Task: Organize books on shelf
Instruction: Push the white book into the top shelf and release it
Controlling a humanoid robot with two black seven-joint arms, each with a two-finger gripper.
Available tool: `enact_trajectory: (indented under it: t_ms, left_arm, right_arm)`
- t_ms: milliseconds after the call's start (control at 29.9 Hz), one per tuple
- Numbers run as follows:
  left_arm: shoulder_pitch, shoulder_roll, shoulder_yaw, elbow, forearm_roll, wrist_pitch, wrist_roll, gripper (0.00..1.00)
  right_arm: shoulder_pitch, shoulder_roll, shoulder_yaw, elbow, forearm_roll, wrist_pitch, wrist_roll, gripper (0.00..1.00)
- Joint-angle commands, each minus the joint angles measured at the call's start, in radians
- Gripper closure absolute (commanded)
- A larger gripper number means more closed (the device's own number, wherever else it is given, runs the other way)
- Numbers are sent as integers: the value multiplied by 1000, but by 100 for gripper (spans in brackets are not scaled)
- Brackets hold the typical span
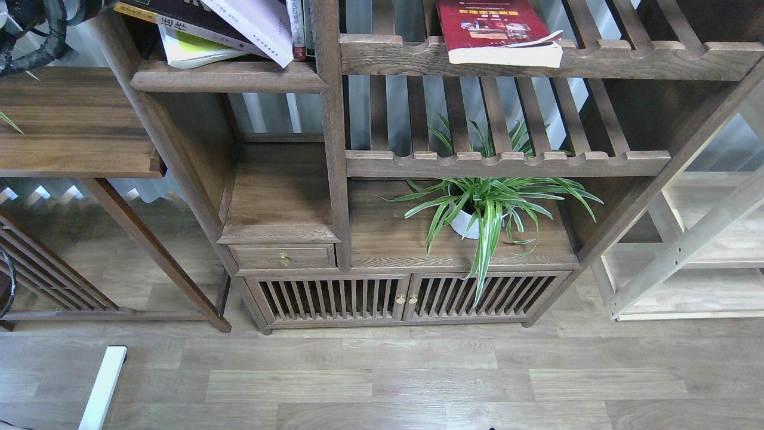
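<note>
The shelf (227, 77), a dark brown board with a moulded front edge, sits at the top left of the bookcase. On it lies a yellow-green book (191, 51). A pale lavender-white book (256, 24) leans tilted over it, with a dark-covered book (173, 12) beside that. A red book (489, 30) with small photos lies flat on the upper slatted rack (627, 57), its edge overhanging the front rail. Only a black cable bundle of my left arm (36, 36) shows in the top left corner. Neither gripper is in view.
Narrow upright spines (296, 30) stand against the post right of the shelf. A potted spider plant (483, 209) sits on the lower ledge. A brown side table (71, 131) stands at left, a pale wooden frame (686, 251) at right, and a white bar (101, 388) lies on the floor.
</note>
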Motion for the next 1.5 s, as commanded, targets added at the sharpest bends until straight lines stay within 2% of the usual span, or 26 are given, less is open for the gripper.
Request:
enact_trajectory:
  t_ms: [0, 167, 368, 468, 535, 635, 769, 869, 1003, 1070, 1137, 1237, 1371, 1471]
  left_arm:
    - [8, -4, 10, -26, -3, 0, 0, 35]
    - [18, -9, 63, -69, -34, 17, 0, 37]
    - [57, -12, 54, -12, -31, -40, 0, 58]
    - [57, -24, 51, 54, -26, -117, 0, 67]
    - [52, -36, 39, 107, -17, -141, 0, 68]
    - [38, -59, -4, 230, 30, -221, 0, 70]
    - [-2, -133, -36, 385, 83, -301, 0, 71]
    - [-25, -200, -29, 444, 90, -319, 0, 66]
    - [-22, -226, -1, 439, 104, -312, 0, 45]
    - [-17, -230, 19, 424, 104, -310, 0, 38]
    - [-14, -220, 28, 380, 104, -304, 0, 33]
    - [-14, -196, 31, 294, 103, -220, 0, 20]
    - [-9, -121, 33, 197, 83, -180, 0, 11]
    - [15, -41, 34, 96, 28, -157, 0, 9]
  right_arm:
    - [-1, 1, 0, 0, 0, 0, 0, 45]
    - [-1, 1, 0, 0, 0, 0, 0, 45]
    - [-18, 0, 6, 0, 2, 0, 0, 45]
    - [-33, 0, 6, 2, 2, 0, 0, 45]
    - [-41, 0, 6, 2, 2, 0, 0, 45]
    - [-56, 0, 5, 6, 2, 0, 0, 45]
    - [-66, 0, 5, 17, 2, 0, 0, 45]
    - [-66, 3, 5, 17, 2, 0, 0, 45]
    - [-73, 4, 6, 19, 2, 0, 0, 45]
    - [-79, 4, 8, 20, 2, 0, 0, 45]
    - [-79, 4, 8, 22, 2, 0, 0, 45]
    - [-84, 4, 8, 29, 2, 0, 0, 46]
    - [-90, 4, 5, 37, 2, 0, 0, 46]
    - [-90, 4, 3, 39, 2, 0, 0, 46]
